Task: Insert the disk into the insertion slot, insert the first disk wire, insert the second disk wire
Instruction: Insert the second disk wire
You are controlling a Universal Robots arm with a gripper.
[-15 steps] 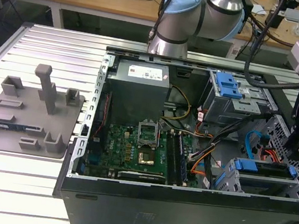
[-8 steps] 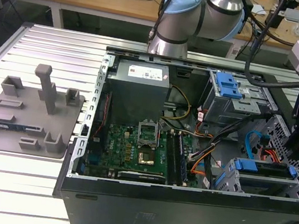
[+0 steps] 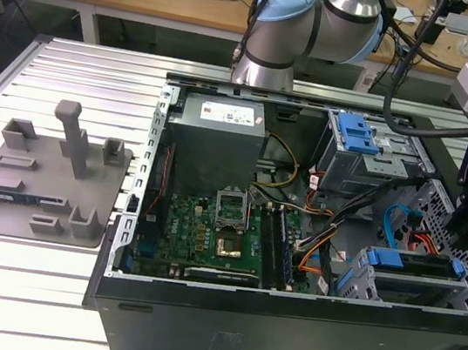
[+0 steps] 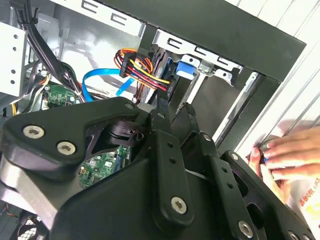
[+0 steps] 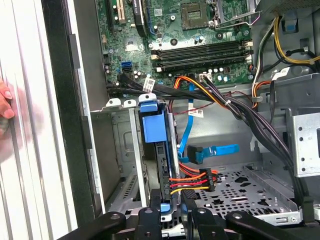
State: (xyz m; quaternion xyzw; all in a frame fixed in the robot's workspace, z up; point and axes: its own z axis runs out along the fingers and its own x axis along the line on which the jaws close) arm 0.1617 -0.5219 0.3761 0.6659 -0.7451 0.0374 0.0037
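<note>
The exterior view looks down from above and in front of the open computer case (image 3: 291, 263), taking in part of the table (image 3: 24, 284). Both wrist views sit close inside it, sharing the insertion slot (image 5: 125, 150) (image 4: 200, 70) and motherboard (image 5: 175, 35)

A bright blue frame (image 5: 151, 122) is seen around the disk, set in a grey slot (image 5: 116, 145). Red, orange and yellow wires (image 5: 187, 182) and a light blue cable (image 5: 216, 151) are shown. The board (image 3: 208, 228) is green; the hand (image 4: 175, 165) black.
</note>
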